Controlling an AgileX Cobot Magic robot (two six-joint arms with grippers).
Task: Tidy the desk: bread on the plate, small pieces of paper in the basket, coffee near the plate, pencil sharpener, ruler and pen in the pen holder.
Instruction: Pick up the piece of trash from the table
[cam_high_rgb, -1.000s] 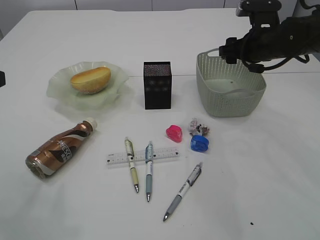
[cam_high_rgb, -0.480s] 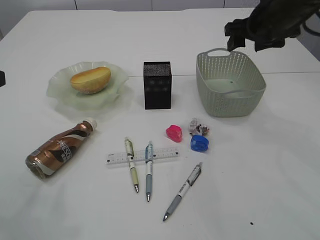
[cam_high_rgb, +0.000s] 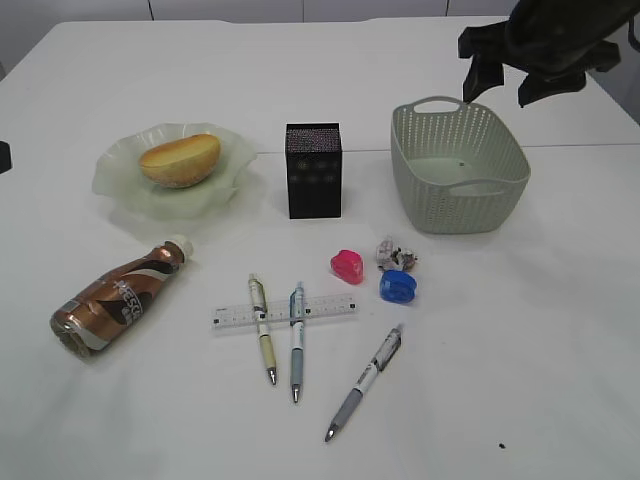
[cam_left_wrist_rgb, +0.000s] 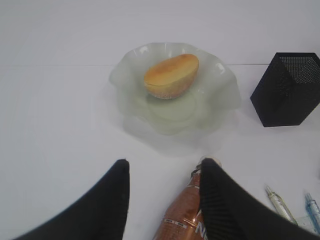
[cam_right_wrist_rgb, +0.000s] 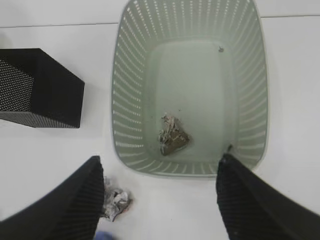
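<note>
The right tool (cam_high_rgb: 505, 85) hangs above the far rim of the basket (cam_high_rgb: 412, 150) at the far right of the desk (cam_high_rgb: 560, 330), its jaws spread wide and holding nothing. From the right wrist, one crumpled paper (cam_right_wrist_rgb: 172, 136) lies on the basket floor near its near wall, and a second paper (cam_right_wrist_rgb: 116, 202) lies on the desk just outside the basket's near left corner. In the exterior view that second paper (cam_high_rgb: 395, 253) sits between the pink sharpener (cam_high_rgb: 347, 266) to its left and the blue sharpener (cam_high_rgb: 398, 287) just in front of it. The left tool (cam_left_wrist_rgb: 162, 200) shows only in its own wrist view, its jaws partly apart and empty, hovering high to the left of the coffee bottle (cam_left_wrist_rgb: 186, 215). The bottle (cam_high_rgb: 115, 298) lies on its side at the near left, close to the plate (cam_high_rgb: 120, 185), with its cap pointing toward the plate. The bread (cam_high_rgb: 181, 159) rests on the plate at the far left. The black holder (cam_high_rgb: 314, 170) stands upright between the plate and the basket. The ruler (cam_high_rgb: 325, 308) lies flat in the near middle, with a green pen (cam_high_rgb: 262, 327) and a blue pen (cam_high_rgb: 296, 339) crossing over it. A grey pen (cam_high_rgb: 365, 381) lies slanted to their right, apart from the ruler.
</note>
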